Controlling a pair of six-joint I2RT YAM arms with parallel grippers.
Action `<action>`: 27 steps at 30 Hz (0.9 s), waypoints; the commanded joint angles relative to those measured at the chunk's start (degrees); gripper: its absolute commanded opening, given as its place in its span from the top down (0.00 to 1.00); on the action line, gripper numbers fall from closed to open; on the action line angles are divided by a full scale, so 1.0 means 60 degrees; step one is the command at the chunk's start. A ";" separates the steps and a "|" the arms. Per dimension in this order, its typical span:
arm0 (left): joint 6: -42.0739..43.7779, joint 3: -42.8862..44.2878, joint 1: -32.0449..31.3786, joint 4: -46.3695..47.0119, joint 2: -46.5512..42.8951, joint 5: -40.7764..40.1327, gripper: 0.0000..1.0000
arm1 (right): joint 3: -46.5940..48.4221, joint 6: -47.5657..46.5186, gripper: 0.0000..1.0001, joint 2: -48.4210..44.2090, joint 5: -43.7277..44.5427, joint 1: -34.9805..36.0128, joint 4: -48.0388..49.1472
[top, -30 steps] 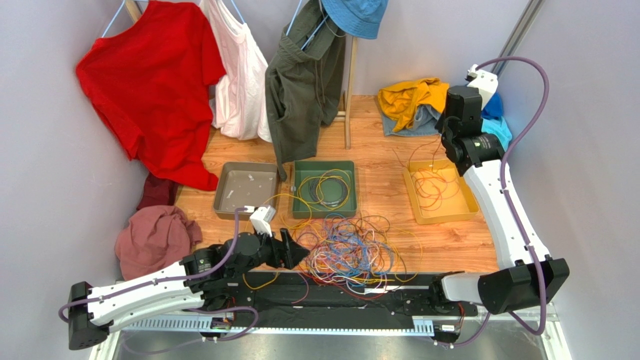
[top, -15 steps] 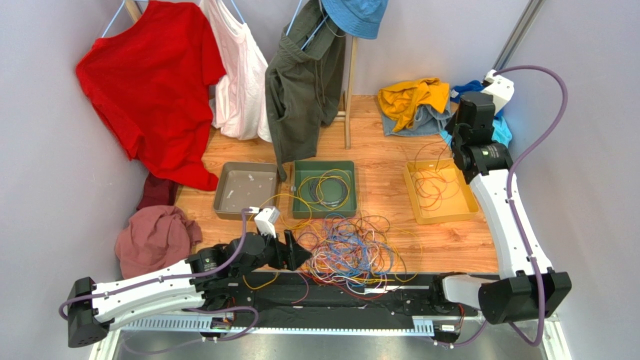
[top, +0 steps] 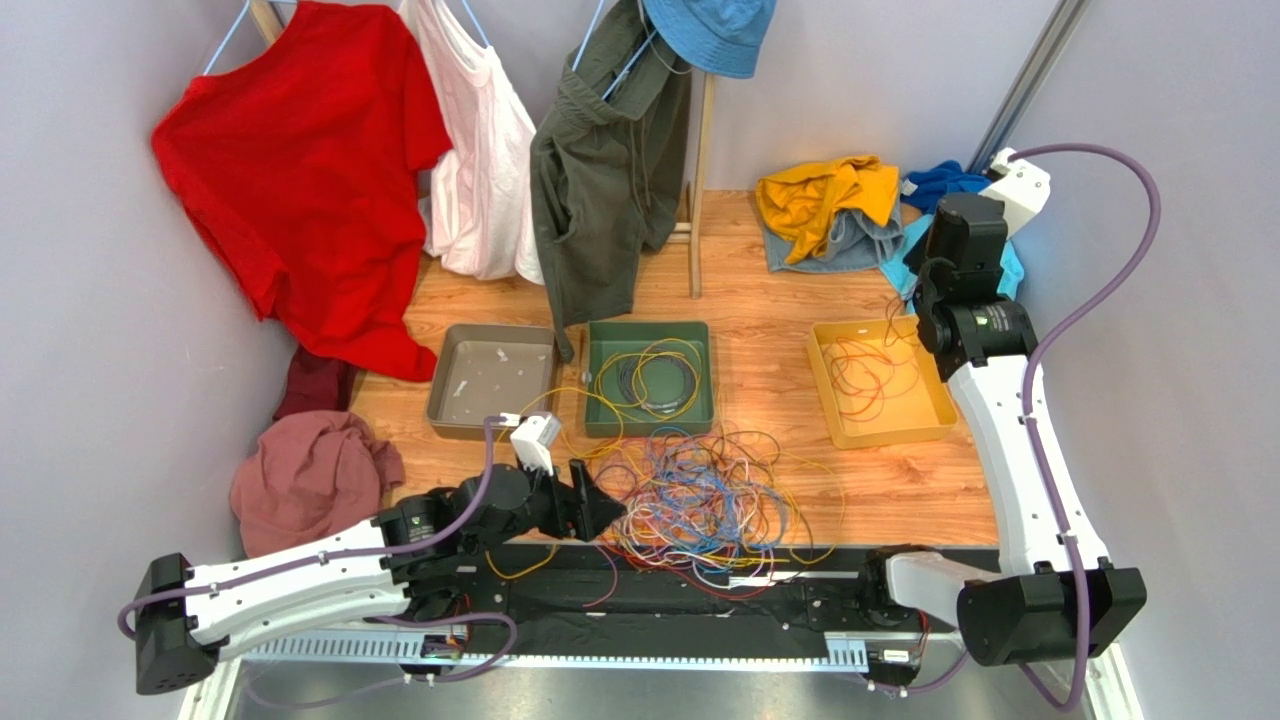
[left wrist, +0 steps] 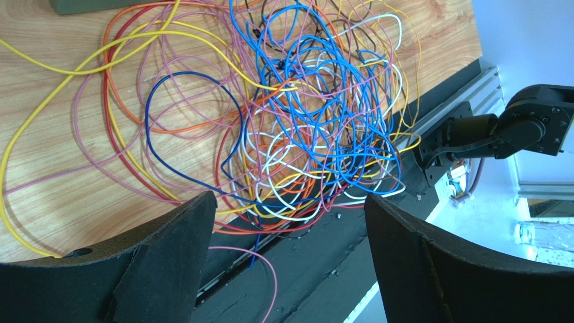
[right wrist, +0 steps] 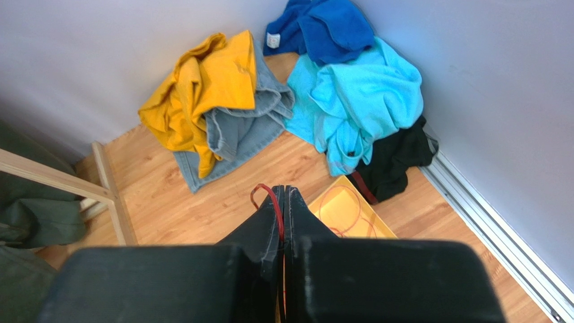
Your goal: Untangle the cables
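Left side: a soft dusty-pink cloth heap (top: 308,473) lies behind and to the left of the left gripper (left wrist: 290,202). The left arm is stretched low along the near edge, wrist level and pointing right. Its matte black, wedge-shaped fingers (left wrist: 168,262) stand wide apart and hold nothing. The cables (left wrist: 303,128) lie straight ahead of these fingers on the wood-grain table (top: 766,375). They are thin, glossy wires in blue, yellow, orange, pink, white and red, looped into a dense knot. Loose yellow and pink strands trail out to the gripper's left. Some loops spill onto the black rail (left wrist: 316,269) just under the fingertips. Beyond the knot sit a grey tray (top: 466,390) and a green tray (top: 649,429) holding coiled wires. Right side: the right arm rears up tall with its wrist bent over. The right gripper (right wrist: 281,195) is high above the far corner of the yellow tray (top: 887,438). Its fingers are pressed together on a thin red cable (right wrist: 273,198), which loops out at the tips. More thin wires lie in the tray below. Ahead of it, crumpled clothes fill the corner: a yellow garment (right wrist: 202,87), a turquoise cloth (right wrist: 357,101) and a dark blue cloth (right wrist: 323,27).
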 commanded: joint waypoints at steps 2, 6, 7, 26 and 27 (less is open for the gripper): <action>-0.0108 -0.0087 -0.0024 0.0640 0.0296 0.0240 0.10 | -0.0918 0.0147 1.00 -0.0191 0.0058 -0.0145 0.0632; -0.0108 -0.0101 -0.0023 0.0698 0.0443 0.0240 0.10 | -0.1373 0.0264 1.00 0.0057 -0.0045 -0.0232 0.0910; -0.0108 -0.0102 -0.0023 0.0713 0.0472 0.0255 0.10 | -0.1432 0.0322 1.00 0.0217 -0.0074 -0.0247 0.1027; 0.0141 -0.0014 -0.0023 0.1299 0.1000 0.0197 0.10 | -0.2237 0.1728 0.37 0.0866 -0.1318 -0.0482 0.0178; 0.0170 0.0001 -0.0023 0.1270 0.0956 0.0153 0.10 | -0.2413 0.2063 0.37 0.0298 -0.1638 -0.0467 0.0265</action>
